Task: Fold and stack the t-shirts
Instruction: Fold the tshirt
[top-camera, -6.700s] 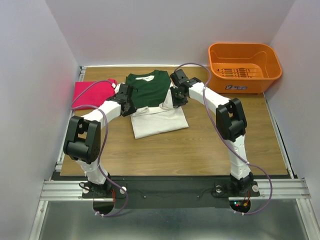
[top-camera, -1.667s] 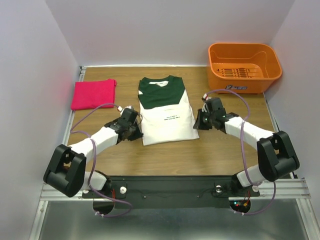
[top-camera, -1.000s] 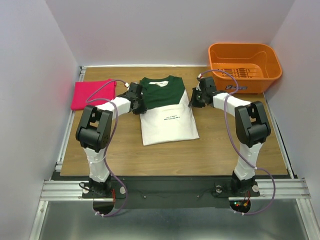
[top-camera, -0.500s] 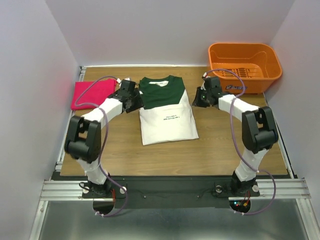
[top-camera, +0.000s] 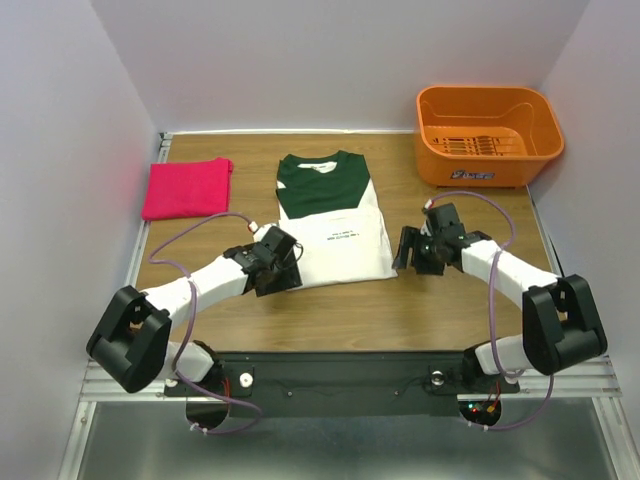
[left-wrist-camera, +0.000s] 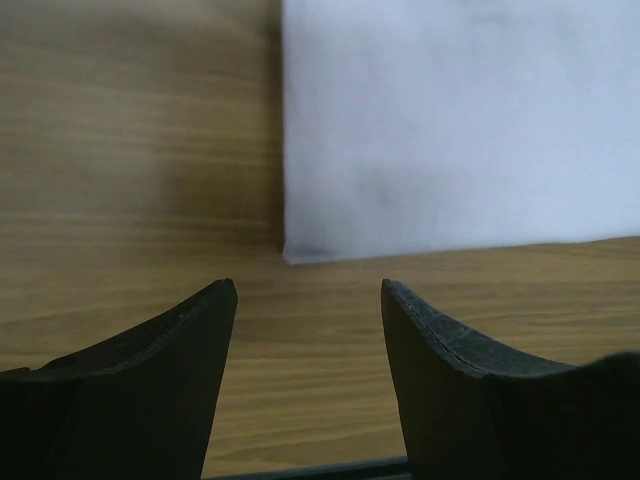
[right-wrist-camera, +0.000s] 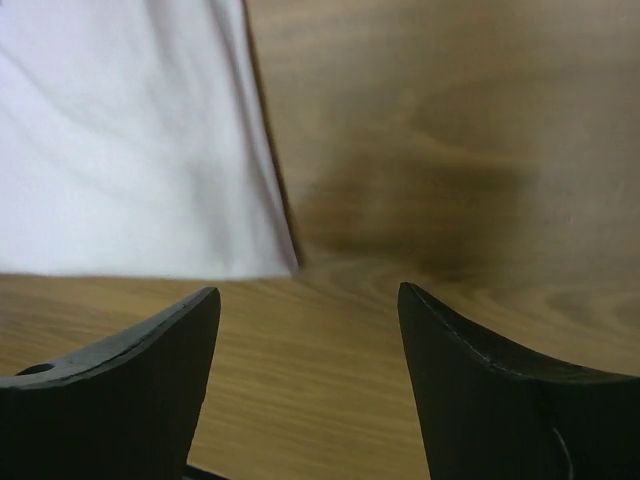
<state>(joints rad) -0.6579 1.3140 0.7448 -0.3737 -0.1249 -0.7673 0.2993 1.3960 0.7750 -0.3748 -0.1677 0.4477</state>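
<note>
White cloth w/ a dark green top half, that's the Charlie Brown tee (top-camera: 333, 222), lying flat mid-table (top-camera: 450, 300), sleeves tucked in so it makes one long rectangle, collar at the far end, hem nearest the arms. The pink-red tee (top-camera: 187, 187) sits well apart at the far left corner, a neat folded square, prob parked there as the base of the stack. The orange basket (top-camera: 488, 92) is at the far right, nothing visible in it.

Both arms are low, one each side of the hem. The left gripper (left-wrist-camera: 306, 285) has its fingers spread w/ nothing btw them; its wrist cam shows the tee's near-left corner just ahead of the tips, bare wood under the jaws. The right gripper (right-wrist-camera: 308, 290) mirrors that: fingers apart, holding nothing, near-right corner just ahead and slightly left of centre. Neither touches the cloth as far as I can tell.

The symmetric setup makes sense: pinching both hem corners together lets the bottom edge lift evenly and go over toward the collar w/o skewing. So I'd judge it's mid-task: one tee done, this one needing approx one more fold, then stacking. The risk is catching only the top layer, b/c the cloth is doubled at the edges.
</note>
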